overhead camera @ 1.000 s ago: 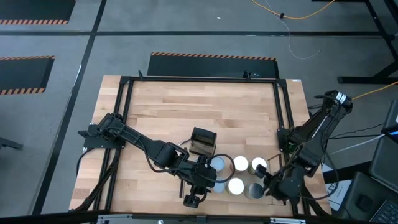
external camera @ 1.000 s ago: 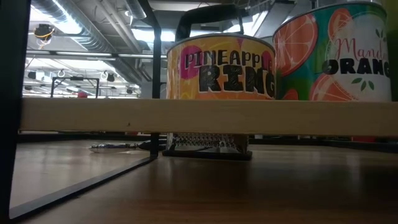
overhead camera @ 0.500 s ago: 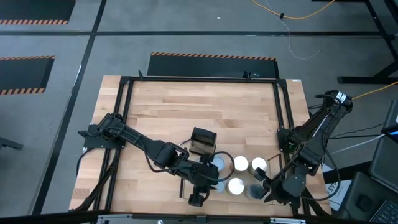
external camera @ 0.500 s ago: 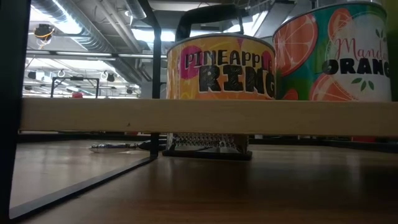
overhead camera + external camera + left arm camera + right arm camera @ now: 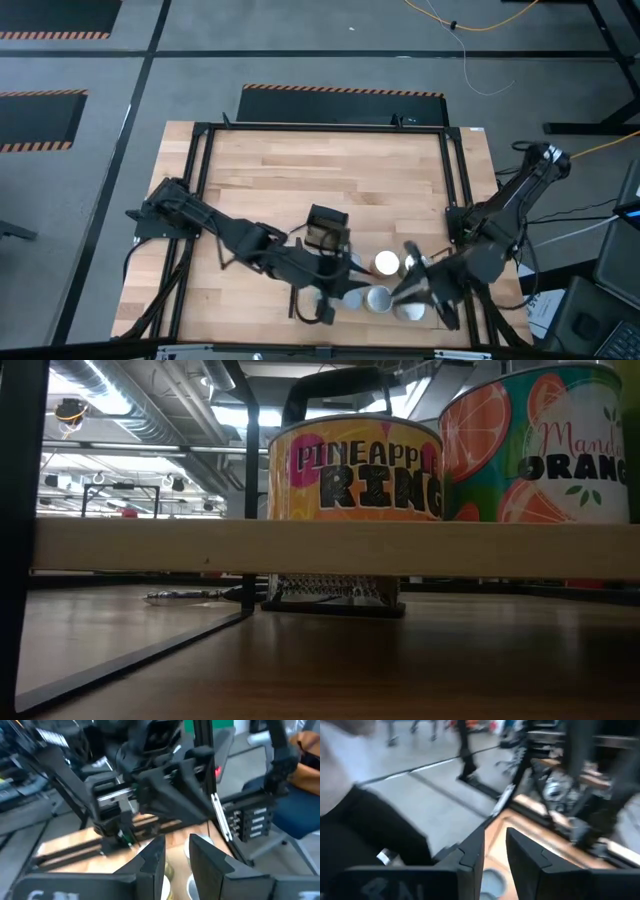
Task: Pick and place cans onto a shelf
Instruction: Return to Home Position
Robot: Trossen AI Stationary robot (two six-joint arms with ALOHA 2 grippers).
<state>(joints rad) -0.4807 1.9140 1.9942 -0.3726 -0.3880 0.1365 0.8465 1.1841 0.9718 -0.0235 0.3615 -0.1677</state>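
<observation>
Several cans with pale round tops stand close together near the table's front edge, among them one can point(image 5: 385, 263) and another point(image 5: 378, 299). In the low view a pineapple can point(image 5: 355, 468) and an orange can point(image 5: 540, 445) stand on the shelf point(image 5: 300, 547), a light wooden board. My left gripper point(image 5: 340, 292) hovers over the group's left side, and my right gripper point(image 5: 400, 290) over its right side. Both are raised, point nearly level at each other and partly hide the cans. My left gripper point(image 5: 177, 865) and my right gripper point(image 5: 495, 855) are open, with nothing between the fingers.
A small black box point(image 5: 325, 228) with a mesh front point(image 5: 335, 588) stands just behind the cans. A thin black frame point(image 5: 200, 180) runs around the wooden tabletop. The table's far half is bare wood point(image 5: 320, 170).
Both grippers have risen from the cans and tipped up from pointing down to nearly level. My right gripper has also drifted toward the table's left. The two cans in the low view have stayed where they were.
</observation>
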